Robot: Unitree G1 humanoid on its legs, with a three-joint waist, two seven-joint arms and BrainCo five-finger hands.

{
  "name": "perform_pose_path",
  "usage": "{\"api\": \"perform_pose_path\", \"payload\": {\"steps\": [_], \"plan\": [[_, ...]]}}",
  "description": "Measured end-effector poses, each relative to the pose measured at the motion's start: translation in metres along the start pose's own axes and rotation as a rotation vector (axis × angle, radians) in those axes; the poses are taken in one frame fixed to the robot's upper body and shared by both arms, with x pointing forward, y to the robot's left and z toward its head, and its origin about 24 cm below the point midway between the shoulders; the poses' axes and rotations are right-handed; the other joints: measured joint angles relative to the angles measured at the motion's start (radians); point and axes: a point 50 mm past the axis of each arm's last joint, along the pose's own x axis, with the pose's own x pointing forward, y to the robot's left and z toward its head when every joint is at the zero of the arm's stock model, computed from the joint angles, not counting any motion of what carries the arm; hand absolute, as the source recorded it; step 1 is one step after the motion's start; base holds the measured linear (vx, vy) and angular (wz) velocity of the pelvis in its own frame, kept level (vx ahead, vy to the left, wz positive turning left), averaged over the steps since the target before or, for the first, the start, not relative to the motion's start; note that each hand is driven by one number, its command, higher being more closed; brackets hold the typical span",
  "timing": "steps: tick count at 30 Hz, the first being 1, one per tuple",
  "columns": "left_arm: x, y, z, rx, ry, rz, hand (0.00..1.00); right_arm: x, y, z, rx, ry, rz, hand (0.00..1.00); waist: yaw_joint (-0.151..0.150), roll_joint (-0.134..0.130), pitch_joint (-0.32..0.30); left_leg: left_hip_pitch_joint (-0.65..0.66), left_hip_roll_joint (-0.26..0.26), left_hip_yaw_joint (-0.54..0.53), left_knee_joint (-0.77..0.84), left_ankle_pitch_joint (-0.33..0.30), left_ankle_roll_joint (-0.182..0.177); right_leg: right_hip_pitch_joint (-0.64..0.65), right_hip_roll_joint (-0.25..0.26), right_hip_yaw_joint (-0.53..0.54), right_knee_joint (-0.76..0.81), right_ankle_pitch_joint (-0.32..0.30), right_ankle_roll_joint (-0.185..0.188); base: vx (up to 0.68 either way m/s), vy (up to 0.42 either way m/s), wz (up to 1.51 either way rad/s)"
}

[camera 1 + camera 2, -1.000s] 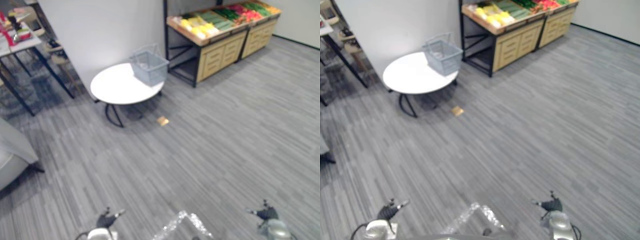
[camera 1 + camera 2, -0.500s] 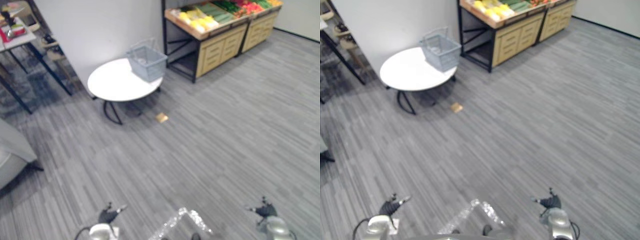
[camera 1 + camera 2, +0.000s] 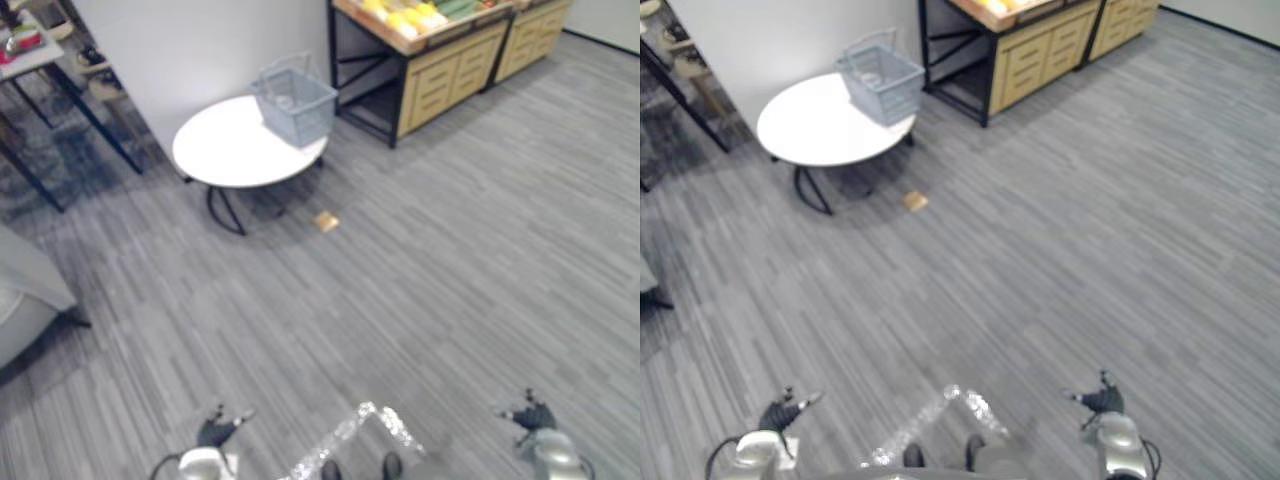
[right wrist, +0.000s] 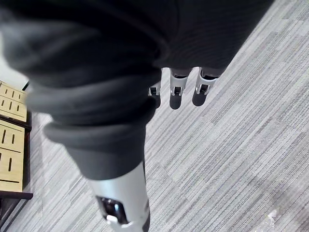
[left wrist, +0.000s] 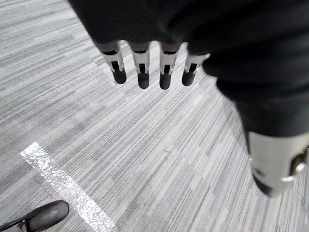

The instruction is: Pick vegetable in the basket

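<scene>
Basket [image 3: 294, 100], left eye view: it stands at the far right edge of the round white table [image 3: 225, 155], the edge nearest the wooden stand [image 3: 440, 75], presumably so that produce has a short way to travel. Yellow vegetables [image 3: 405, 17] lie on the stand's top, well apart from both hands. Whether the basket holds anything cannot be told. Low at the robot's sides, the left hand [image 3: 213, 432] and the right hand [image 3: 531, 416] hang over the floor [image 3: 400, 280].

Right eye view: a small tan scrap [image 3: 915, 201] lies on the floor near the table's near right edge.

Left wrist view: fingers [image 5: 140, 67] straight and side by side, thumb apart, nothing held.

Right wrist view: fingers [image 4: 175, 89] likewise straight and empty. This is judged a walking pose, not yet a reach.
</scene>
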Motion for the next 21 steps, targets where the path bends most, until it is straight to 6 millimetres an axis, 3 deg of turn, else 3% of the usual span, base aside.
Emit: {"api": "perform_pose_path", "payload": {"steps": [1,2,3,4,5,7,9,10,12,13,14,15,16,17,18,19,21], "plan": [[0.000,0.000,0.004,-0.008,-0.014,0.004,0.00,0.000,0.003,0.001,-0.002,-0.003,0.010,0.00,0.007,-0.002,0.023,-0.161,0.085,0.028,0.413,-0.097,-0.026,0.028,0.020,-0.002,-0.001,-0.018,-0.017,0.05,-0.130,-0.01],[0.001,0.000,0.007,-0.011,-0.025,0.003,0.00,0.000,0.004,0.002,-0.002,-0.006,0.012,0.00,0.010,0.000,0.029,-0.191,0.106,0.028,0.488,-0.095,-0.023,0.036,0.027,0.000,0.000,-0.020,-0.020,0.10,-0.135,-0.30],[-0.001,-0.004,0.008,-0.034,-0.042,0.003,0.00,-0.001,0.002,0.007,-0.004,-0.031,0.007,0.00,0.036,0.024,0.051,-0.292,0.198,0.026,0.775,-0.041,0.026,0.072,0.070,0.026,0.011,-0.036,-0.040,0.11,-0.044,-0.49],[-0.003,-0.006,0.007,-0.050,-0.041,0.003,0.00,-0.001,0.002,0.010,-0.003,-0.046,0.005,0.00,0.051,0.032,0.060,-0.330,0.231,0.017,0.878,0.004,0.029,0.090,0.084,0.041,0.020,-0.048,-0.050,0.15,-0.010,-0.69],[-0.005,-0.012,0.002,-0.077,-0.025,-0.009,0.00,-0.001,0.004,0.015,-0.009,-0.068,0.007,0.00,0.062,0.023,0.069,-0.379,0.247,-0.003,0.983,0.026,0.022,0.117,0.088,0.066,0.036,-0.074,-0.054,0.27,0.037,-0.53],[-0.005,-0.017,0.003,-0.076,-0.030,-0.025,0.00,0.003,0.007,0.028,-0.018,-0.105,0.014,0.00,0.063,-0.003,0.069,-0.420,0.213,0.002,0.916,-0.052,0.012,0.131,0.056,0.091,0.043,-0.101,-0.053,0.34,0.060,-0.40],[-0.004,-0.018,0.008,-0.076,-0.045,-0.029,0.00,0.008,0.003,0.048,-0.028,-0.159,0.002,0.00,0.072,-0.010,0.071,-0.451,0.143,0.056,0.572,-0.055,-0.007,0.133,-0.002,0.129,0.011,-0.121,-0.037,0.36,0.120,-0.38],[-0.004,-0.019,0.009,-0.076,-0.047,-0.031,0.00,0.009,0.000,0.053,-0.035,-0.170,-0.004,0.00,0.072,-0.005,0.072,-0.453,0.130,0.072,0.467,-0.028,-0.011,0.144,-0.013,0.134,-0.008,-0.120,-0.035,0.44,0.161,-0.30],[-0.004,-0.020,0.009,-0.070,-0.048,-0.034,0.00,0.012,-0.010,0.064,-0.062,-0.201,-0.027,0.00,0.084,0.034,0.054,-0.442,0.101,0.100,0.117,0.118,-0.003,0.185,-0.029,0.154,-0.069,-0.126,0.002,0.54,0.223,-0.35],[-0.004,-0.018,0.006,-0.068,-0.039,-0.029,0.00,0.012,-0.008,0.065,-0.067,-0.204,-0.020,0.00,0.088,0.037,0.051,-0.436,0.098,0.099,0.119,0.185,0.024,0.196,-0.038,0.165,-0.059,-0.141,0.023,0.59,0.273,-0.32],[-0.004,-0.018,0.004,-0.067,-0.029,-0.029,0.00,0.011,0.002,0.066,-0.085,-0.211,0.012,0.00,0.088,0.010,0.047,-0.421,0.068,0.106,0.121,0.197,0.097,0.176,-0.065,0.167,0.012,-0.156,0.029,0.58,0.286,-0.15],[-0.004,-0.019,0.005,-0.068,-0.033,-0.032,0.00,0.011,0.005,0.066,-0.095,-0.214,0.025,0.00,0.089,-0.001,0.044,-0.410,0.055,0.114,0.117,0.186,0.099,0.151,-0.077,0.165,0.072,-0.155,0.031,0.83,0.374,-0.07],[-0.005,-0.024,0.004,-0.062,-0.033,-0.049,0.00,0.009,0.014,0.070,-0.107,-0.234,0.054,0.00,0.082,-0.034,0.045,-0.347,0.016,0.137,0.124,0.137,0.130,0.094,-0.101,0.169,0.288,-0.114,0.108,0.60,0.265,-0.04],[-0.006,-0.025,0.003,-0.059,-0.029,-0.052,0.00,0.009,0.016,0.070,-0.111,-0.237,0.059,0.00,0.081,-0.041,0.046,-0.323,0.007,0.138,0.124,0.122,0.133,0.084,-0.104,0.170,0.341,-0.088,0.153,0.62,0.241,-0.09],[-0.007,-0.024,0.000,-0.054,-0.023,-0.053,0.00,0.007,0.024,0.073,-0.145,-0.254,0.082,0.00,0.079,-0.046,0.049,-0.239,-0.005,0.135,0.119,0.074,0.132,0.047,-0.098,0.194,0.522,0.025,0.286,0.36,0.130,-0.08],[-0.008,-0.023,-0.001,-0.050,-0.023,-0.052,0.00,0.006,0.029,0.076,-0.162,-0.267,0.099,0.00,0.074,-0.044,0.050,-0.196,-0.004,0.127,0.116,0.051,0.131,0.020,-0.082,0.206,0.624,0.096,0.289,0.58,0.184,-0.02],[-0.007,-0.024,0.002,-0.025,-0.035,-0.061,0.00,0.000,0.042,0.097,-0.236,-0.373,0.136,0.00,0.063,-0.034,0.054,-0.042,-0.004,0.100,0.082,-0.012,0.124,-0.112,-0.073,0.143,0.925,0.083,0.256,0.57,0.110,0.17]]}}
